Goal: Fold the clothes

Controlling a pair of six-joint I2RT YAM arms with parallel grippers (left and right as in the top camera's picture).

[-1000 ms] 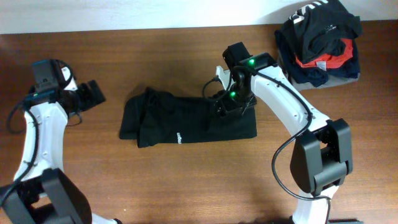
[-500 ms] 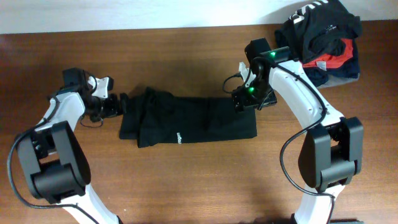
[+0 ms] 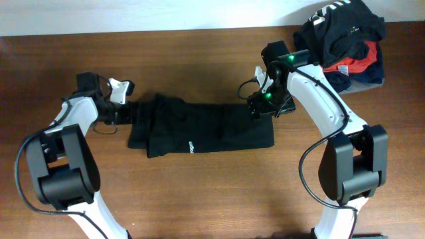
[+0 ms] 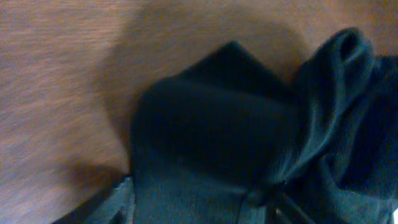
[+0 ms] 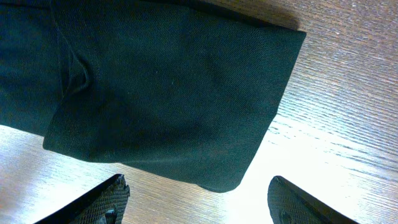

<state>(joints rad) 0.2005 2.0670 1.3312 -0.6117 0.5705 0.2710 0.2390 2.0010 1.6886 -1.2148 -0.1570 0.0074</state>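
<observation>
**Student:** What did the figure show, from the largest element down?

**Tutor:** A wooden table (image 3: 199,199) carried everything. On its middle lay the black T-shirt (image 3: 206,129), gathered into a long band running left to right. The right end was flat and square-cornered, and the left end was bunched and rumpled.

**Student:** And the next in size?

**Tutor:** A heap of other garments (image 3: 342,43) sat at the far right corner of the table, well apart from the shirt and touched by neither arm.

**Student:** How did the tools stand?

**Tutor:** The right gripper (image 3: 267,109) hung over the upper right corner of the band. In its wrist view the fingers (image 5: 99,202) were spread wide above the folded end, with nothing clasped, so it was released. The left gripper (image 3: 131,111) was at the shirt's left edge, with fabric bulging between its fingers (image 4: 115,202). They had not yet pinched the cloth.

**Student:** The smallest item?

**Tutor:** A white label (image 3: 190,145), face up near the band's lower edge.

**Student:** How far along was the work?

**Tutor:** By my reading, the lengthwise folds were done. What remained was to smooth the left bunch and fold the band across, end over end, into a compact packet. I would put that somewhat past the midpoint.
</observation>
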